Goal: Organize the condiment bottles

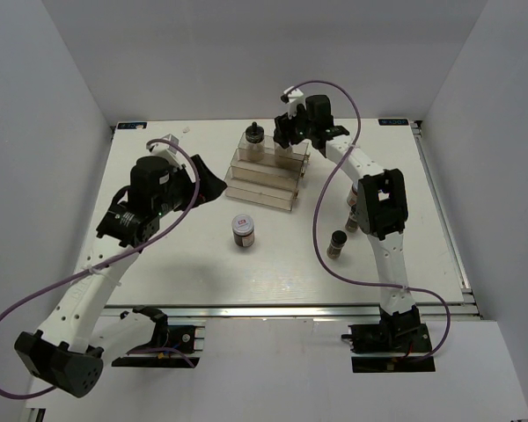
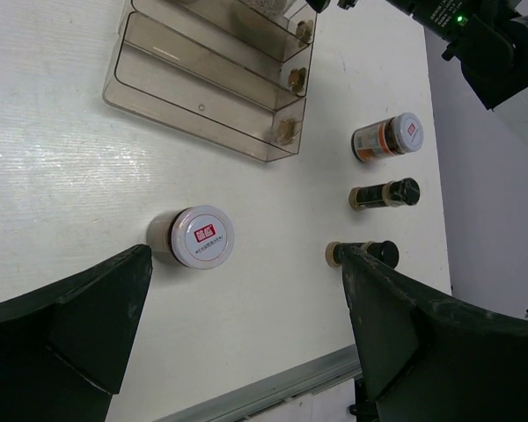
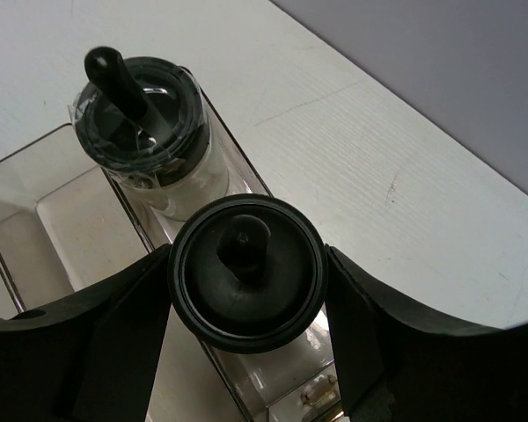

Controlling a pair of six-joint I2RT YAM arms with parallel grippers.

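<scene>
My right gripper (image 3: 245, 290) is shut on the black cap of a whitish condiment bottle (image 3: 246, 272), which stands at the right end of the top step of the clear rack (image 3: 62, 220). A second black-capped bottle (image 3: 145, 114) stands on the same step just left of it (image 1: 254, 141). A squat jar with a white red-labelled lid (image 2: 202, 236) stands on the table in front of the rack (image 1: 243, 230). Another such jar (image 2: 387, 138) and two slim dark shakers (image 2: 383, 193) (image 2: 363, 253) stand further right. My left gripper (image 2: 246, 343) hangs open above the table, left of the rack.
The rack's (image 1: 262, 176) two lower steps hold nothing. The right arm (image 1: 378, 202) reaches over the shakers and the second jar. One shaker (image 1: 338, 242) stands beside its forearm. The table's metal front edge (image 2: 273, 387) runs well in front of my left gripper.
</scene>
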